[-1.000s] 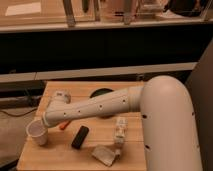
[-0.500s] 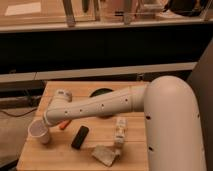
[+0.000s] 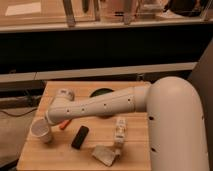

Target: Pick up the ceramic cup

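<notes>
The white arm (image 3: 150, 107) reaches from the right across the wooden table (image 3: 55, 157) to its left side. The table's left and front edges are in view; bare wood lies in the front-left corner and along the back-left. A dark green bowl (image 3: 102, 92) sits at the back, partly hidden by the arm. A black block (image 3: 80, 137) lies near the middle front, a crumpled wrapper (image 3: 106, 154) near the front edge, and a small pale bottle (image 3: 120, 131) just beside the arm's base. The ceramic cup (image 3: 41, 131) is tilted near the left edge, white, round, wide-mouthed. The gripper (image 3: 47, 121) sits at the cup, fingers closed; whether they clasp its rim cannot be told. An orange item (image 3: 64, 125) peeks from beneath the arm.
</notes>
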`<state>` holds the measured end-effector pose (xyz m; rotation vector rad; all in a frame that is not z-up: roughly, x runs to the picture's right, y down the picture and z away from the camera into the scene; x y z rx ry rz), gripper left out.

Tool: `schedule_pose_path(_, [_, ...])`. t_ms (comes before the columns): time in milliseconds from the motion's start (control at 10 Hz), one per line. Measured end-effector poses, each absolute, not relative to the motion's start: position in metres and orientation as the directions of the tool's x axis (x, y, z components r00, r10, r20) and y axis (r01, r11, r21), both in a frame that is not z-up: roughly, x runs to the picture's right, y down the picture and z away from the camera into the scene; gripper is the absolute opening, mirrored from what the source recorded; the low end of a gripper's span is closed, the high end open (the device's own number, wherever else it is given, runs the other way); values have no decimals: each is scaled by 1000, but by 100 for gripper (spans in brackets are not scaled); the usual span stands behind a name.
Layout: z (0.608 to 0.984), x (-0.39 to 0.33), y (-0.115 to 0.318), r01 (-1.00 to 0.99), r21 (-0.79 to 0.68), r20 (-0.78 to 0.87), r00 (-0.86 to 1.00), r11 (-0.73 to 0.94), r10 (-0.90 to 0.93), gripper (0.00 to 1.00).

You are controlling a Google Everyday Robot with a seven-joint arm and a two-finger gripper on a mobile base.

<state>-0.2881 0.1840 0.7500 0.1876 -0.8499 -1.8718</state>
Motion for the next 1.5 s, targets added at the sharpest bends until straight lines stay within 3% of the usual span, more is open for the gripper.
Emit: schedule_pose_path(1500, [757,-260,166,727,641,229,-487,-246,-843,0])
